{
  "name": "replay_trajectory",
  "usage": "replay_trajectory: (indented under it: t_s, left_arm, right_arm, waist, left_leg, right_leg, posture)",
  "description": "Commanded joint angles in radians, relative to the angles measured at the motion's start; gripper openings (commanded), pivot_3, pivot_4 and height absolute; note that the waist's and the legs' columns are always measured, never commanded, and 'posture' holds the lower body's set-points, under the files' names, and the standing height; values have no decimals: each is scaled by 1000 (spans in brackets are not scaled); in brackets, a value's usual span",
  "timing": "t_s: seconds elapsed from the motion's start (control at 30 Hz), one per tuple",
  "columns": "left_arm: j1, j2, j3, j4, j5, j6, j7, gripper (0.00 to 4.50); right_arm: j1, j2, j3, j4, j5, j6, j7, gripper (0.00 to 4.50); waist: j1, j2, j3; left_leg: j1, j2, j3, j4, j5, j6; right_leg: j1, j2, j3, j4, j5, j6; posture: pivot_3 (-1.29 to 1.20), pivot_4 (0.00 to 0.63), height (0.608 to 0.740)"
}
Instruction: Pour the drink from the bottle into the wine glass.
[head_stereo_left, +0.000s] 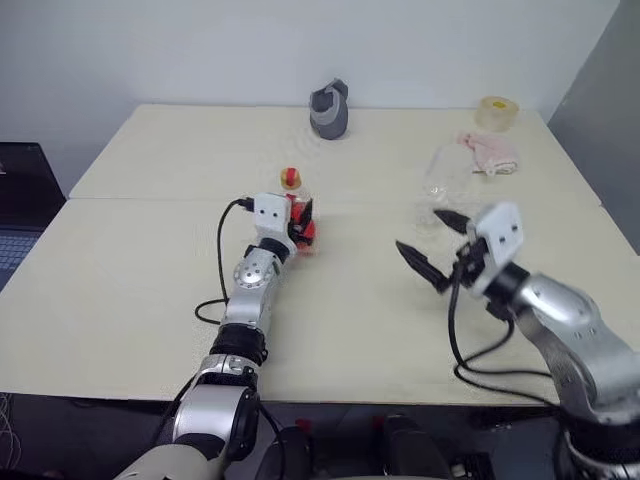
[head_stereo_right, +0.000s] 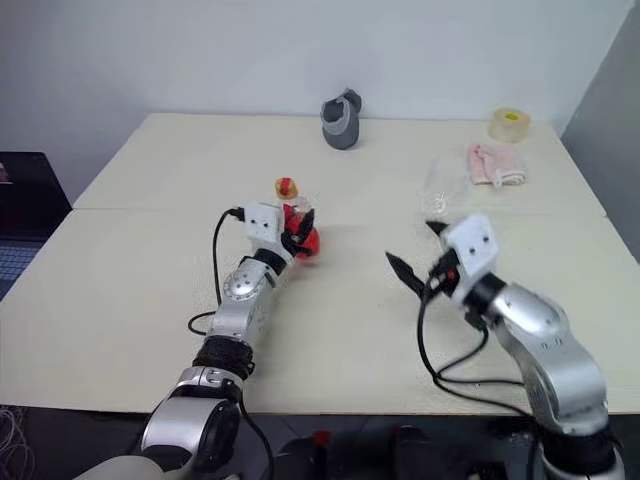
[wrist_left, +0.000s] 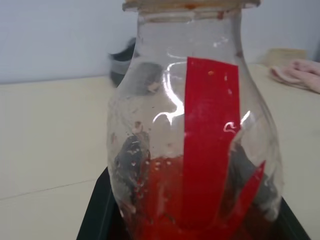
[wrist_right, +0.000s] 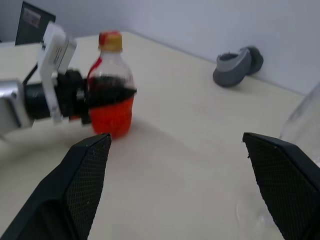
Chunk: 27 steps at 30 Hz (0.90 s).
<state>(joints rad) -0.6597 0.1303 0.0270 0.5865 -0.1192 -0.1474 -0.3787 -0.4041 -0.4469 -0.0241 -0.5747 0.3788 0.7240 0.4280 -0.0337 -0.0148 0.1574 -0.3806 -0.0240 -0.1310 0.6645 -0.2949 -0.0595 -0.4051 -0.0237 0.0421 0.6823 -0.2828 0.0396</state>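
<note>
Right gripper (wrist_right: 177, 185) wide, apparently beside wine glass (wrist_right: 305, 122); left gripper (head_stereo_right: 296, 232) clamped around capped bottle (wrist_right: 111, 85), half-full of drink (wrist_right: 112, 114).

The worktop (head_stereo_left: 150, 300) is bare between the bottle (head_stereo_left: 297, 215) and the wine glass (head_stereo_left: 437, 195), so a hand could pass there. At the back stand a grey cup (head_stereo_left: 329, 110), a pink cloth (head_stereo_left: 488, 152) and a tape roll (head_stereo_left: 496, 112), well apart from the bottle.

Our left gripper (head_stereo_left: 300, 222) reaches forward, its fingers clamped around the bottle (wrist_right: 111, 87). Our right gripper (head_stereo_left: 432, 243) hangs raised, jaws spread wide.
</note>
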Motion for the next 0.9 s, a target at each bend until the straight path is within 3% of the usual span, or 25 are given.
replay_trajectory:
  t_s: [0.03,0.27,0.9]
  left_arm:
    - [-33,17,-20,-105,-33,38,-90,1455]
    - [-36,19,-69,-172,-63,99,-249,1455]
    - [-22,20,-104,-253,-103,165,-410,1455]
  right_arm:
    - [-99,26,21,22,29,41,-9,4500]
    - [-272,95,54,137,56,90,-5,4500]
    - [-344,198,65,235,80,172,-57,4500]
  waist:
    - [1,0,0]
    - [1,0,0]
    - [-8,0,0]
  left_leg:
    - [0,0,-1,0,0,0]
    - [-1,0,-1,0,0,0]
    - [-1,0,-3,0,0,0]
  right_leg:
    - [0,0,-1,0,0,0]
    - [-1,-2,0,0,0,0]
    - [-1,-2,0,0,0,0]
  posture:
    - [0,150,740]
    - [0,150,740]
    - [0,150,740]
